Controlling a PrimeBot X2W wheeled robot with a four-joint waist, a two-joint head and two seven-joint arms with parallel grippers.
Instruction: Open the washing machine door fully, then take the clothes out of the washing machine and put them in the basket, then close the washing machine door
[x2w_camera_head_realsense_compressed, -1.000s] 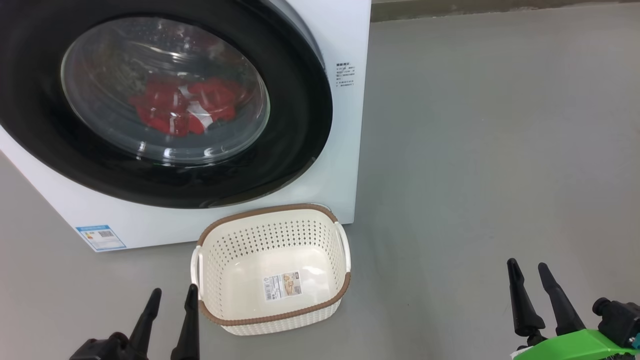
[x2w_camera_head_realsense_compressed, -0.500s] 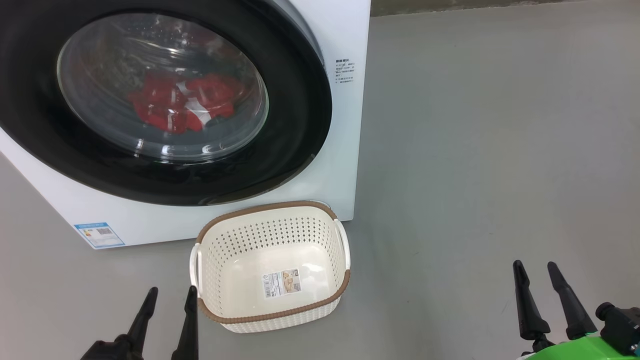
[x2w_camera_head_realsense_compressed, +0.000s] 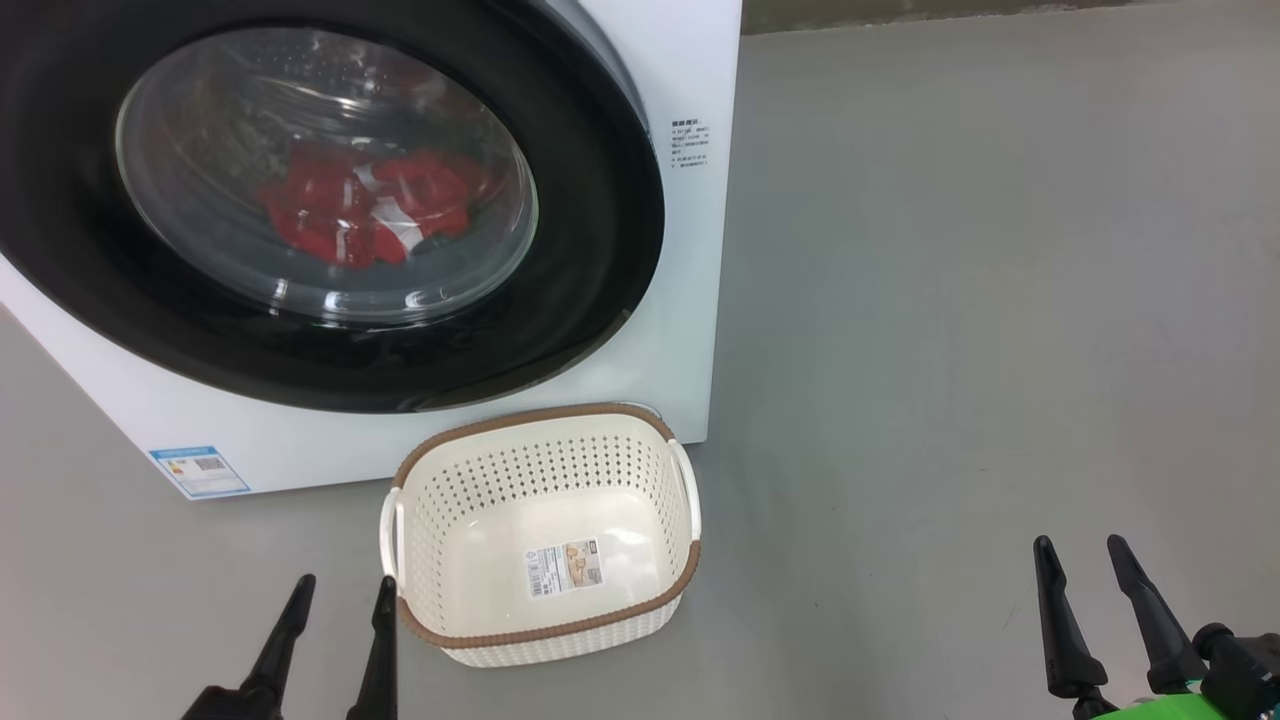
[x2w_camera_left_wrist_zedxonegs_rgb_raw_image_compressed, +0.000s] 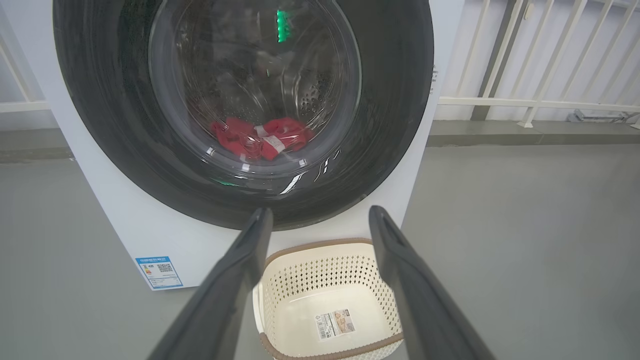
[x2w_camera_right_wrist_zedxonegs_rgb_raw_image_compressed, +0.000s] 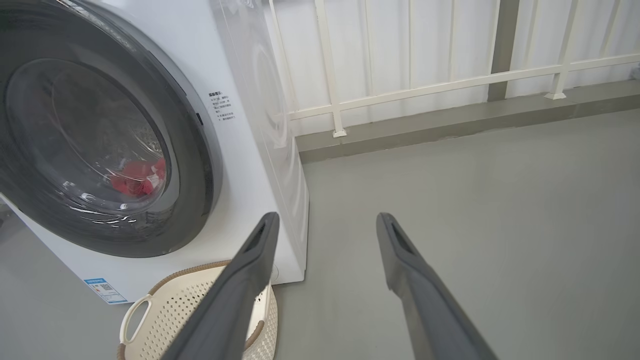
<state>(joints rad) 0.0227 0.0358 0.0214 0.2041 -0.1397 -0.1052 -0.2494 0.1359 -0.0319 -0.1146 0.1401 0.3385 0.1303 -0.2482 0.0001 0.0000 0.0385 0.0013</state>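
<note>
Left hand (x2w_camera_head_realsense_compressed: 346, 582) and right hand (x2w_camera_head_realsense_compressed: 1079, 542) gape; washing machine door (x2w_camera_head_realsense_compressed: 600, 250) closed.

Red clothes (x2w_camera_head_realsense_compressed: 360, 205) behind closed door (x2w_camera_head_realsense_compressed: 600, 250); basket (x2w_camera_head_realsense_compressed: 545, 632) nearby

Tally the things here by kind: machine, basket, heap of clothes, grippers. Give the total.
Washing machine: 1
Basket: 1
Heap of red clothes: 1
Grippers: 2, left gripper and right gripper
Total: 5
</note>
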